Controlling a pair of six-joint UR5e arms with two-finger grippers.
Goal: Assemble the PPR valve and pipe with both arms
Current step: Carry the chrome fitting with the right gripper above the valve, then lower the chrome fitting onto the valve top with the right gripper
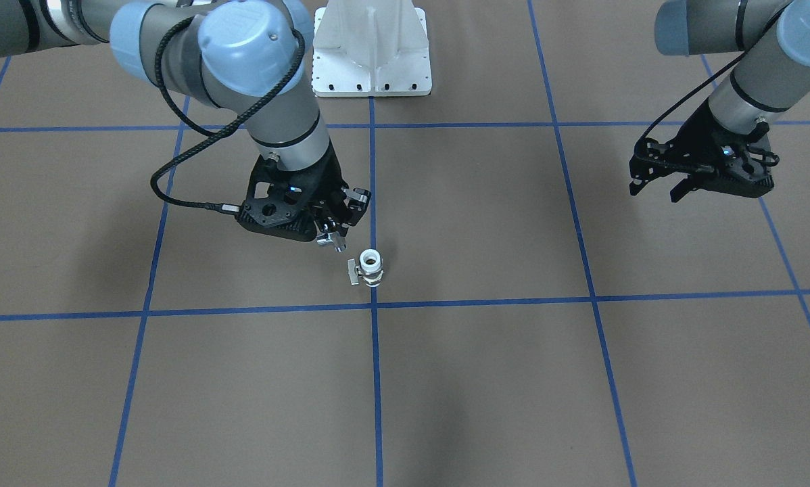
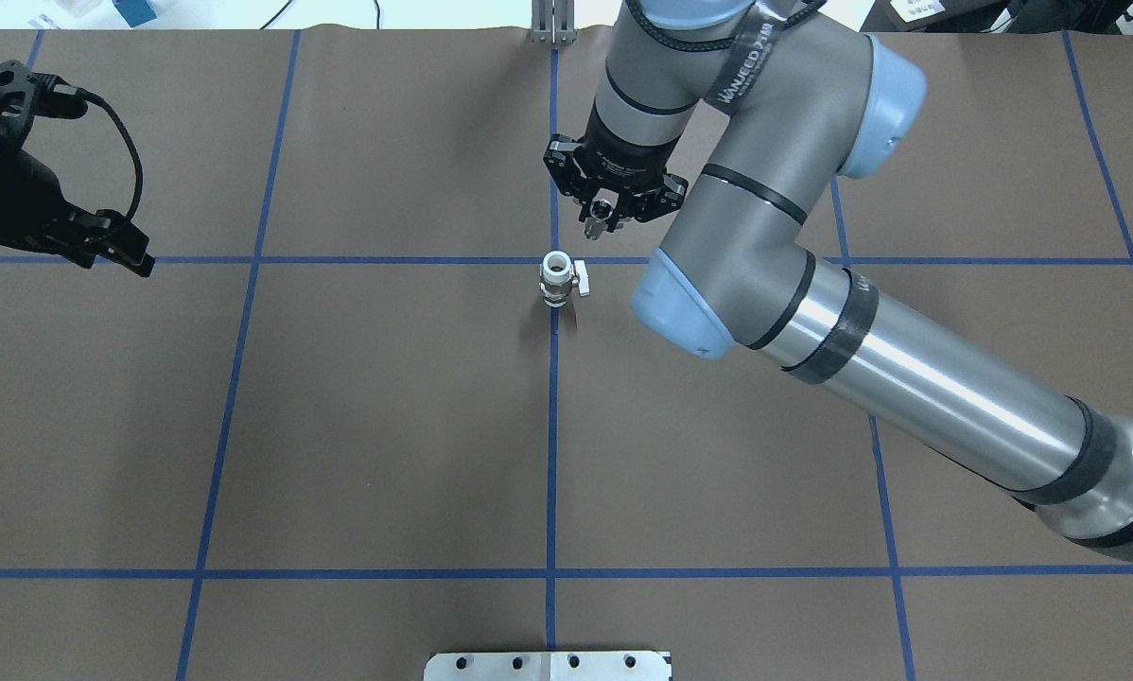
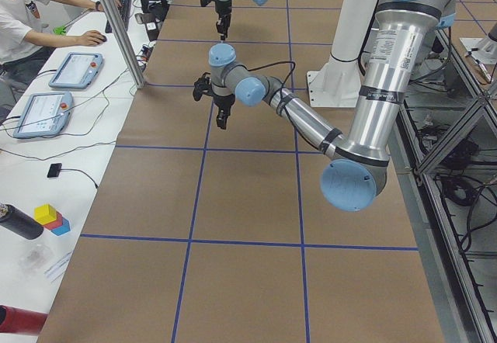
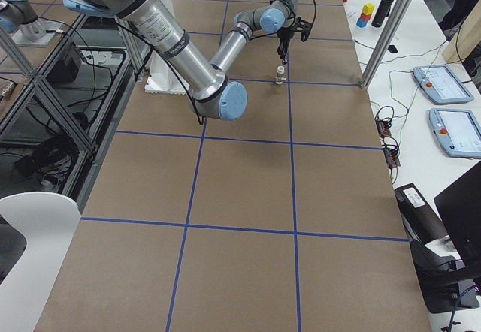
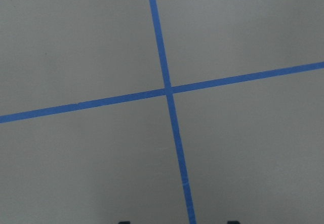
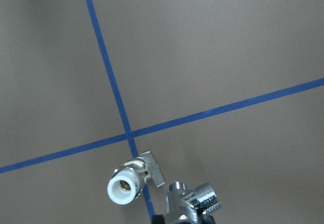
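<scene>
The jaws of the right gripper are closed on the pipe, and the little chrome fitting hangs from them above the worktop. One threaded stub shows at the bottom of the wrist view. The PPR valve stands upright on the worktop by a crossing of the blue tape lines, just beside and below the held fitting. Its open white end faces up and its lever sticks out sideways. Well apart, the left gripper hangs with its jaws spread and nothing between them. To my eye the valve wants steadying first: the left arm should come across and clamp its body, clear of the lever. Then the right can line a stub squarely over the white mouth and lower straight, or the loose valve will likely topple.
</scene>
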